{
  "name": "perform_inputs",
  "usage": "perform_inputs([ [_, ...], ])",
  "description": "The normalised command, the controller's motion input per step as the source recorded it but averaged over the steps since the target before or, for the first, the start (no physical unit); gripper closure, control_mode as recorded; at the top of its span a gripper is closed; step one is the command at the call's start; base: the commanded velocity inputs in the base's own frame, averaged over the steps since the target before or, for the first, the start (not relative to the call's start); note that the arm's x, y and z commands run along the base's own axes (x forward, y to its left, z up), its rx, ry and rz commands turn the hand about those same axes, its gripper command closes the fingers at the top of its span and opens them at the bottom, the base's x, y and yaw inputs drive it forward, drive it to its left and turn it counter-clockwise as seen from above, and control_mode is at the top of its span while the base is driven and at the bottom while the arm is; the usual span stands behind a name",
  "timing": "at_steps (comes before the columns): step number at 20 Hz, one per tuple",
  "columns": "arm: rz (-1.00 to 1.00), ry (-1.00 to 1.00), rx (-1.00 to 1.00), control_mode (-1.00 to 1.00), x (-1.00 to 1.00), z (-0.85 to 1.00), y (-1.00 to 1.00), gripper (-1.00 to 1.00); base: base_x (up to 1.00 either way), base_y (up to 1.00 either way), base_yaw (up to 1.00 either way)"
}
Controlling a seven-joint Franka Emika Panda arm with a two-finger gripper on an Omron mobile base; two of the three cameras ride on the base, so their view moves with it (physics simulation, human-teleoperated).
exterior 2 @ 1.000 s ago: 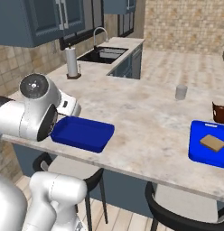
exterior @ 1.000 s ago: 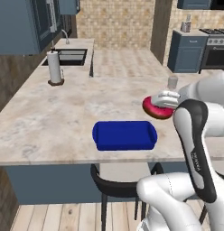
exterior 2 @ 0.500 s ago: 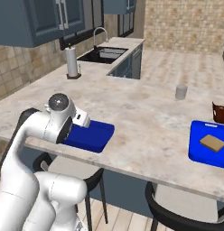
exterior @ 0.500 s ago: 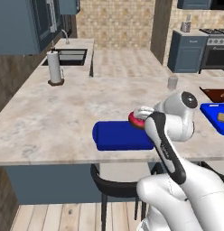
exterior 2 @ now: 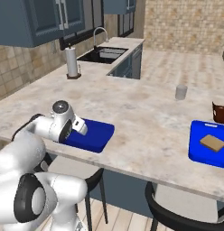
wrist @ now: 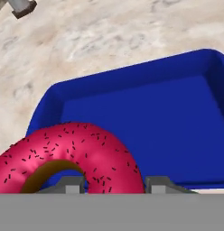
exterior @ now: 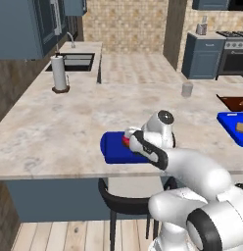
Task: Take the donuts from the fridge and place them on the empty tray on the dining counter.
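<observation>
A pink-iced donut with dark sprinkles sits between my gripper's two fingertips, so the gripper is shut on it. The donut hangs just above the middle of the empty blue tray, whose floor is bare. From the left base view, the donut and gripper are over the middle of the tray, close to the front edge of the beige dining counter. In the right base view my hand covers the left end of the tray. The fridge is out of view.
A paper towel roll stands beside the sink at the far left. A grey cup is at the middle right. At the right end lie a blue tray with tan food and a dark brown tray. A black stool tucks under the counter.
The arm has swung left and down with the donut, from high to the right of the tray to low over the tray's middle. The grip on the donut is unchanged.
</observation>
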Motion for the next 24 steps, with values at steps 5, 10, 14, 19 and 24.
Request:
perform_inputs([
  [5, -0.07, 0.1, 0.0, -1.0, 0.95, -0.58, 0.52, 1.0, 0.0, 0.0, 0.0],
  [10, -0.03, 0.1, 0.0, -1.0, 0.91, -0.42, 0.11, 1.0, 0.0, 0.0, 0.0],
  [14, 0.0, 0.21, 0.03, -1.0, 0.61, -0.17, 0.0, 1.0, 0.0, 0.0, 0.0],
  [19, 0.0, 0.29, 0.01, -1.0, 0.43, -0.26, 0.06, 1.0, 0.0, 0.0, 0.0],
  [24, 0.0, 0.27, 0.0, -1.0, 0.39, -0.46, 0.14, 1.0, 0.0, 0.0, 0.0],
])
